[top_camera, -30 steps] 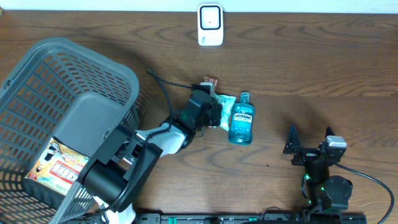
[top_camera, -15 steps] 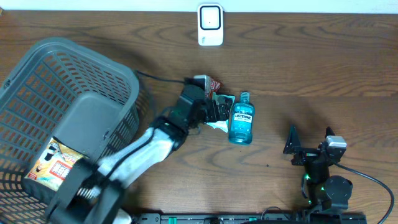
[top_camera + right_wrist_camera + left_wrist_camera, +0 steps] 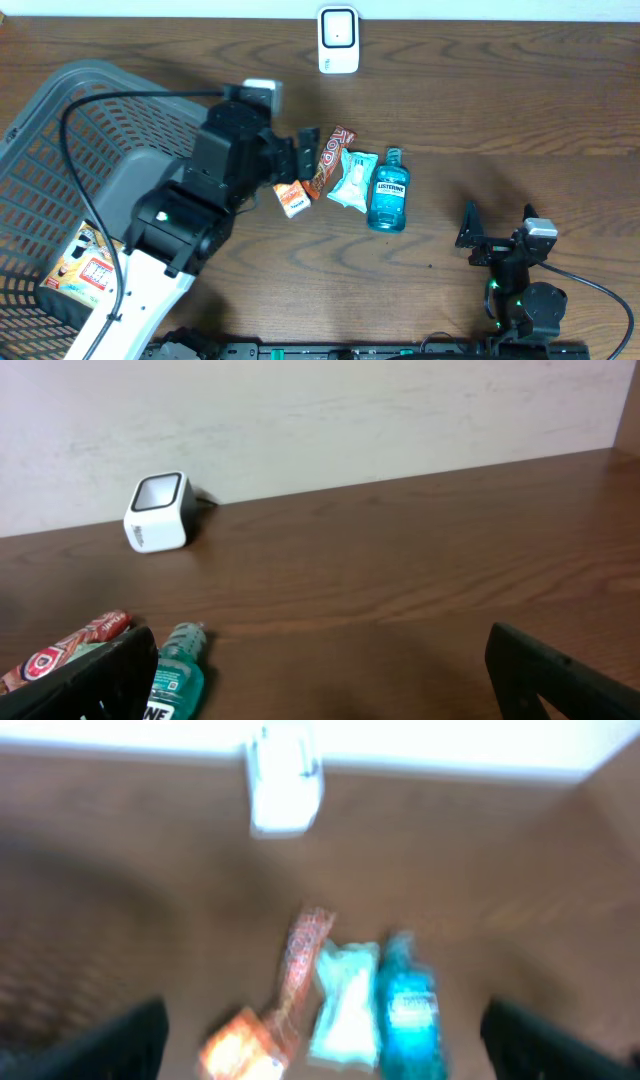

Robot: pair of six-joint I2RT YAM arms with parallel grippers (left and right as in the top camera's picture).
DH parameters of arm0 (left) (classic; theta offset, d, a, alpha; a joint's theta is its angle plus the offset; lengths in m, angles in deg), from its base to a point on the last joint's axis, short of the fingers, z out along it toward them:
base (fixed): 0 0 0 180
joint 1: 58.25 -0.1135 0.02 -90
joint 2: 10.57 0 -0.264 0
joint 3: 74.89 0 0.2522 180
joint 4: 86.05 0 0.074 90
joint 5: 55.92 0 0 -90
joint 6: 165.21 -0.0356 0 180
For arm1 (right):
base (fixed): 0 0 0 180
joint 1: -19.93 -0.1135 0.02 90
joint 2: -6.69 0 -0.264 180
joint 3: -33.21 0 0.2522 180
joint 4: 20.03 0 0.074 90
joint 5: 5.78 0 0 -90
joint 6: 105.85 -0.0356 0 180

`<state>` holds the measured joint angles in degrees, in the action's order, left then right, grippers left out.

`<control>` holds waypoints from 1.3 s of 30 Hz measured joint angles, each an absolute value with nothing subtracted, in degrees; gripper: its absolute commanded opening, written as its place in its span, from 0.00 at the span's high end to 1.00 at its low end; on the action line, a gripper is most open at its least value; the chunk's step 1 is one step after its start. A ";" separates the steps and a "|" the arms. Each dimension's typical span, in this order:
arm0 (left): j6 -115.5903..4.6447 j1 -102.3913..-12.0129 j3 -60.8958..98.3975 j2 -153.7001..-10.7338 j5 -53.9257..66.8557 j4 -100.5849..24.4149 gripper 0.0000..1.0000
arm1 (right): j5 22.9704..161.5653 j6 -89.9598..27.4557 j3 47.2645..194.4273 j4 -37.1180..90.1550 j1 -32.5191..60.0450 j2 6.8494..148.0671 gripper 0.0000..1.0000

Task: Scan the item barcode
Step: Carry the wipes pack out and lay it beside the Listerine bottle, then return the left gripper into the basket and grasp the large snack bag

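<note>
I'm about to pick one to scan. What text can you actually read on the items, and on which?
"LISTERINE": label of the blue mouthwash bottle.
Red snack bar, orange packet, pale pouch, box in the basket: print too small to read.
Scanner: no readable text.

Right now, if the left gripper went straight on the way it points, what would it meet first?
Probably the far end of the table or the wall behind it; the orange packet lies off to one side. The gripper is high up, so it might pass over the red snack bar.
</note>
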<state>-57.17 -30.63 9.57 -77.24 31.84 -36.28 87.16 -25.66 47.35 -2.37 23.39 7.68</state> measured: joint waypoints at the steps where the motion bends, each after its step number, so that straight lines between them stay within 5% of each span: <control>1: -57.25 -31.66 9.64 -77.33 31.84 -33.09 0.31 | 87.16 -25.66 47.35 -2.37 23.39 7.68 0.01; 3: -57.04 -33.28 9.51 -78.05 31.67 -27.52 0.66 | 87.19 -25.66 47.35 -2.37 23.39 7.68 0.01; 6: -57.06 -34.92 9.46 -79.85 31.64 -23.45 0.81 | 87.19 -25.66 47.35 -2.37 23.39 7.68 0.01; 16: -58.83 -38.04 9.51 -84.09 31.03 -22.82 0.85 | 87.16 -25.66 47.35 -2.39 23.39 7.68 0.01; 31: -58.92 -57.76 9.46 -89.00 28.63 -26.47 0.86 | 87.16 -25.66 47.35 -2.37 23.39 7.68 0.01; 39: -58.52 -58.52 9.46 -88.48 22.68 -30.49 0.86 | 87.19 -25.66 47.35 -2.37 23.39 7.68 0.01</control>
<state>-58.52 -58.52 9.46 -88.48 22.68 -30.49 87.19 -25.66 47.35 -2.37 23.39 7.68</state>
